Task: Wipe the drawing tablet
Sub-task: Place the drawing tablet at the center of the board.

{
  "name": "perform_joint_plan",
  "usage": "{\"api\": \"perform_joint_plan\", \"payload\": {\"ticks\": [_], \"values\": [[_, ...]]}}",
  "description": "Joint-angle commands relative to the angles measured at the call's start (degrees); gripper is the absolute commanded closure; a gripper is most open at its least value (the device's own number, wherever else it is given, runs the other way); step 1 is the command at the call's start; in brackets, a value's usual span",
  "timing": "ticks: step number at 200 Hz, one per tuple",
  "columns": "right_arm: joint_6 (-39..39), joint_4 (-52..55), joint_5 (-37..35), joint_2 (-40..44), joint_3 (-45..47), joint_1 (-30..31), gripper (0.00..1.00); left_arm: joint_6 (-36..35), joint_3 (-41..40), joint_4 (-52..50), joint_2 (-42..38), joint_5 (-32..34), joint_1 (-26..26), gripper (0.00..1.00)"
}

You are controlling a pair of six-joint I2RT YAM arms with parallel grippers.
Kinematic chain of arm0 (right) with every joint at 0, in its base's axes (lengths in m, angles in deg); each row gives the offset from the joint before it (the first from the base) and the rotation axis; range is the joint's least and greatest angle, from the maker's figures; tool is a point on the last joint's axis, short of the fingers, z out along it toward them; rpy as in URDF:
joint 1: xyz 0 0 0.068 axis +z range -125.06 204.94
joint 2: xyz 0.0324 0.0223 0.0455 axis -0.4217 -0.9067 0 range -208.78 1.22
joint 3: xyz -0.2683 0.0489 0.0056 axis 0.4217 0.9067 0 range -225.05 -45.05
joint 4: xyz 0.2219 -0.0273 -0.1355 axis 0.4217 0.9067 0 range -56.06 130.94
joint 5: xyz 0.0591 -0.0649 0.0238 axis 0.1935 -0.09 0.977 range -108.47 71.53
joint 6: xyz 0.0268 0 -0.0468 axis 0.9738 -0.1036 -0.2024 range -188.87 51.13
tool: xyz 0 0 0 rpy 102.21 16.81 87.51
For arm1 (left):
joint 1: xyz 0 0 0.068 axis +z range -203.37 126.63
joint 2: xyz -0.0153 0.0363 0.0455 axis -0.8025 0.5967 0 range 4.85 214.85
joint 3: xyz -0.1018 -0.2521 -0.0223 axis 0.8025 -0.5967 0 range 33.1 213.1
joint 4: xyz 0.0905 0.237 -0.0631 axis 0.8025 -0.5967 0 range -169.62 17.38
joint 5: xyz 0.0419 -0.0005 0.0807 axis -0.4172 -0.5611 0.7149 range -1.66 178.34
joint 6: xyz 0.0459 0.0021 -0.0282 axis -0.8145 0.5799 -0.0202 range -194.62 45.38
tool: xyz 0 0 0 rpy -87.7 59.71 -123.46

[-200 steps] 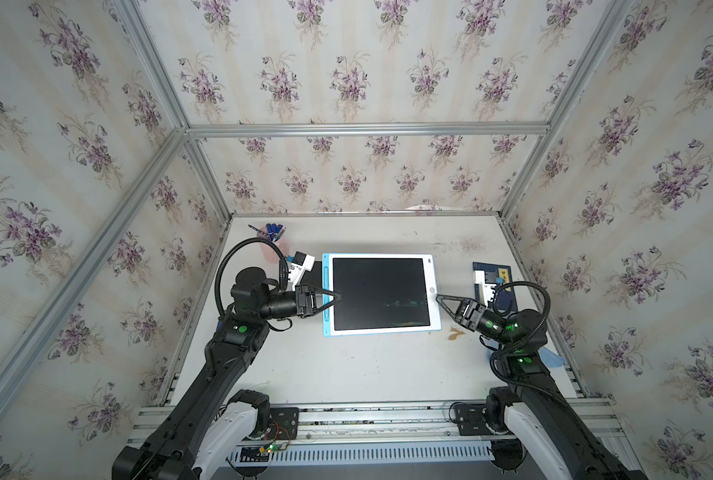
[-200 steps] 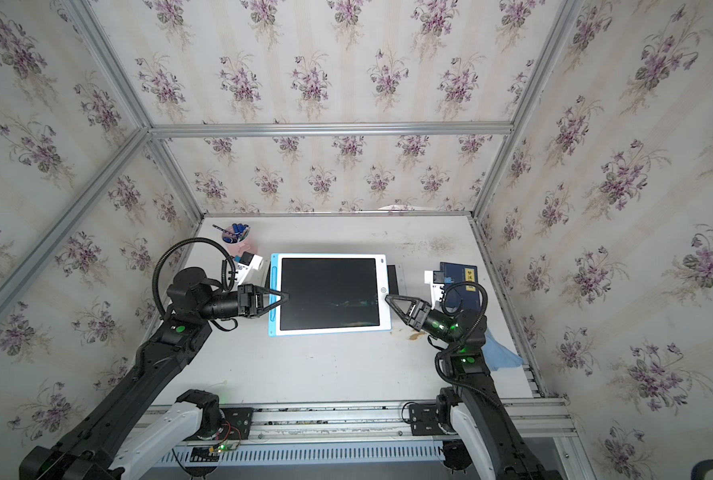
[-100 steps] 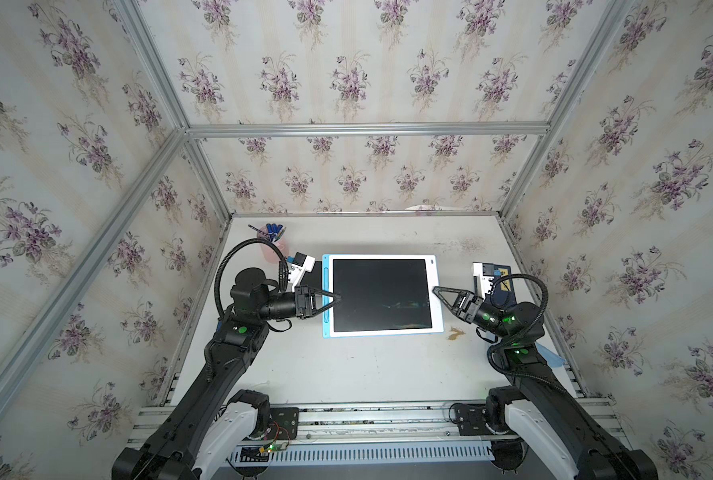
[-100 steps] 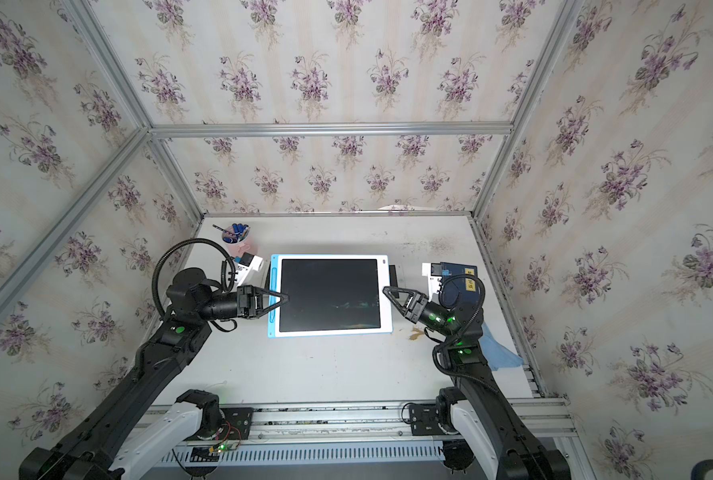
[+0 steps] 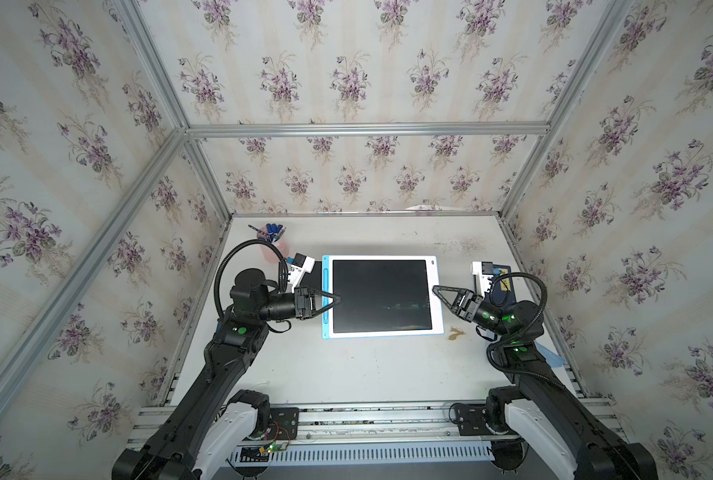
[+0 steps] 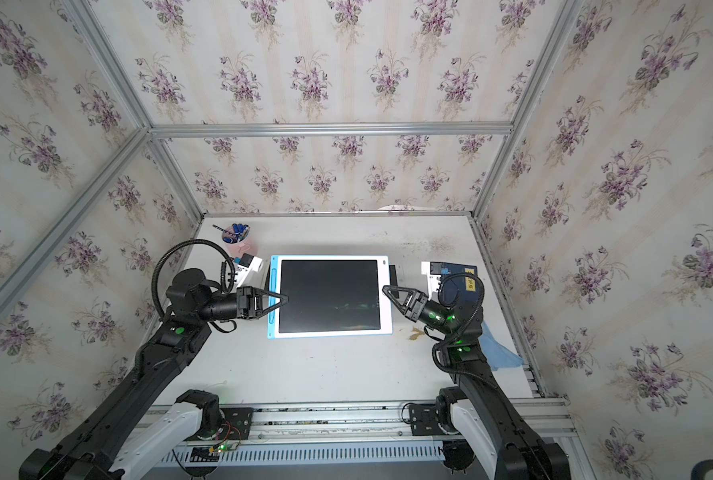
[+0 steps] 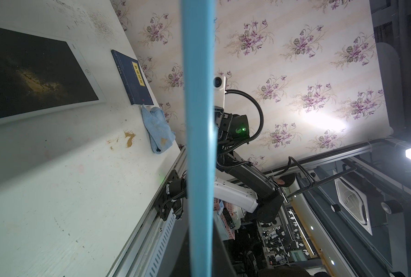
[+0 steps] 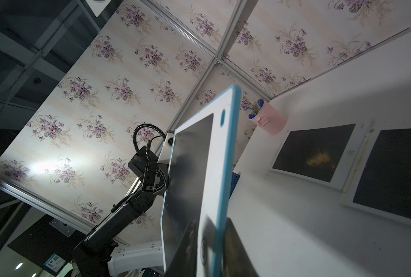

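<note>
At the centre of both top views, the white-framed drawing tablet with a dark screen and light-blue side strip [image 5: 382,297] hangs level above the white desk [image 5: 346,374], held by the left arm alone. The left tool [image 5: 338,298] is clamped tight on the blue strip at the left of the frame. The right tool [image 5: 434,288] is still closing around the white border opposite. Gripping both edges would probably keep the thin panel from sagging or twisting.

The wrist views suggest why it is raised: a second white-framed tablet smeared with yellow-brown powder [image 7: 32,74] lies on the desk below. The crumpled light-blue cloth [image 7: 157,129] sits untouched at the desk's edge, just beside a dark blue book [image 7: 132,79]. Open desk lies toward the bottom of the top views, while a pink pen cup [image 5: 269,249] crowds the upper left.
</note>
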Motion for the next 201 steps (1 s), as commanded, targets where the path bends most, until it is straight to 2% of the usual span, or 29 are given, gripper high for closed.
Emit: {"api": "perform_joint_plan", "payload": {"ticks": [1,13,40,55,67,79,86,100,110,179,194,201], "values": [[-0.84,-0.66,2.2,0.91,0.29,0.09,0.78,-1.2,0.61,1.28,-0.03,0.2,0.17,1.0],[-1.13,0.14,2.24,1.51,0.54,0.01,0.79,-1.51,0.84,0.83,0.01,0.28,0.34,1.0],[-1.4,1.12,2.41,2.25,0.83,0.03,0.9,-1.56,0.87,0.55,-0.13,0.38,0.58,1.0],[-1.5,1.34,2.39,2.31,0.75,0.04,0.92,-1.63,0.88,0.21,-0.37,0.35,0.6,1.0],[-1.5,1.31,2.41,2.25,0.61,0.07,1.0,-1.64,0.88,0.05,-0.52,0.33,0.62,1.0],[-1.8,1.98,2.31,2.1,0.28,0.08,1.0,-1.74,0.9,-0.21,-0.69,0.21,0.64,1.0],[-1.92,2.17,2.28,2.01,0.09,0.06,1.0,-1.88,0.97,-0.38,-0.85,0.19,0.67,0.93],[-2.19,2.68,2.07,2.07,-0.18,0.06,1.0,-3.04,1.28,-2.41,-1.26,0.72,0.69,0.73],[-2.28,2.79,1.89,2.16,-0.33,0.09,1.0,-4.13,1.61,-3.91,-1.73,1.11,0.67,0.67],[-3.2,5.72,-0.79,2.63,-1.02,0.08,1.0,-6.78,2.7,-7.56,-1.63,1.58,0.69,0.6],[-1.25,4.16,-1.34,2.29,-1.17,-0.14,1.0,-11.05,3.83,-12.61,-1.66,3.34,0.75,0.56],[-0.05,3.3,-1.18,2.41,-1.88,-0.74,1.0,-14.53,4.8,-17.51,-1.77,5.61,0.96,0.5]]}}
